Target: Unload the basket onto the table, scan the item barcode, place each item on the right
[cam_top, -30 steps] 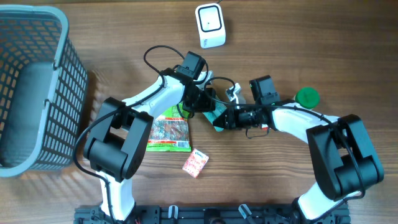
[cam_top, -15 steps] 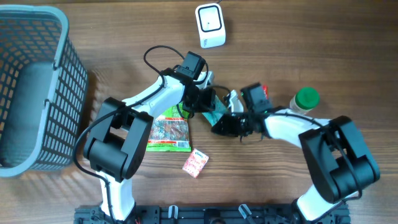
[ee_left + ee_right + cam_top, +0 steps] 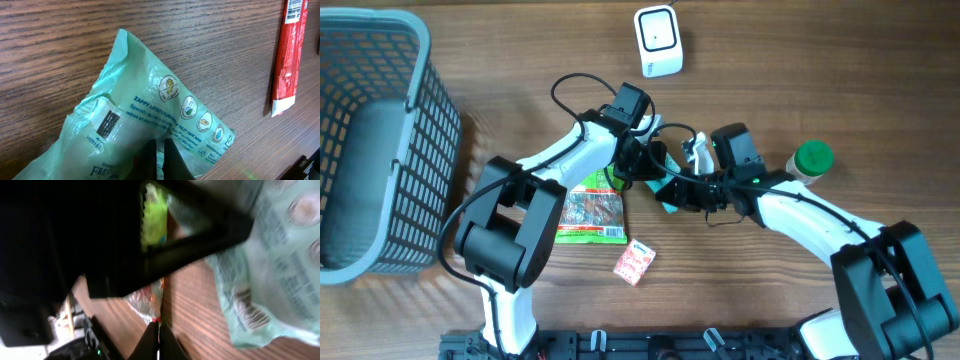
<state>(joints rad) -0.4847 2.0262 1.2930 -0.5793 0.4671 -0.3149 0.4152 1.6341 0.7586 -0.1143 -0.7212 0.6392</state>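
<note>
The item is a pale green pack of wipes point(image 3: 666, 187) near the table's middle. My left gripper point(image 3: 652, 170) is shut on its lower edge, and in the left wrist view the dark fingers point(image 3: 150, 162) pinch the film of the pack point(image 3: 150, 110), whose printed code label point(image 3: 110, 122) faces the camera. My right gripper point(image 3: 682, 192) is shut just right of the pack. In the right wrist view its closed tips point(image 3: 159, 335) hover over bare wood, with the pack's barcode point(image 3: 252, 315) off to the right. The white scanner point(image 3: 658, 40) stands at the far edge.
A grey basket point(image 3: 415, 120) fills the left side. A snack packet point(image 3: 592, 215) and a small red-and-white sachet point(image 3: 634, 262) lie in front of the left arm. A green-lidded bottle point(image 3: 811, 158) lies to the right. A red stick packet point(image 3: 287, 55) lies beside the pack.
The right arm has swung about beside the pack, dipping toward the front and then back, its gripper staying shut. The left arm and the pack have kept still.
</note>
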